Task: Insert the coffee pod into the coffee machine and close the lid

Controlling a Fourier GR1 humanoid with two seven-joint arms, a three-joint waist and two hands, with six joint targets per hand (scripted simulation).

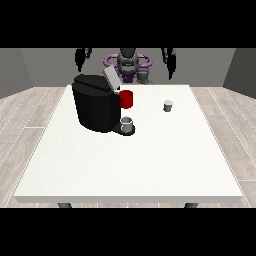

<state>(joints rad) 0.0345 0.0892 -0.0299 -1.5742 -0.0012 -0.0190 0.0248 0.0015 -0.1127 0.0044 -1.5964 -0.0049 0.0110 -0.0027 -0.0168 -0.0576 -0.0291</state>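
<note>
On the white table (125, 165), coffee pod (168, 105) stands upright right of the open-lidded coffee machine (95, 107); hands' finger posture unclear.

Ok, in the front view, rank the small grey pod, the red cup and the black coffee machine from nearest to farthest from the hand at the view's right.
From the hand at the view's right:
1. Grey pod, on the table's right part.
2. Red cup, near the middle, beside the machine.
3. Coffee machine, on the left.

Dark grey robot (128, 64) with purple waist rings and black hands.
</note>
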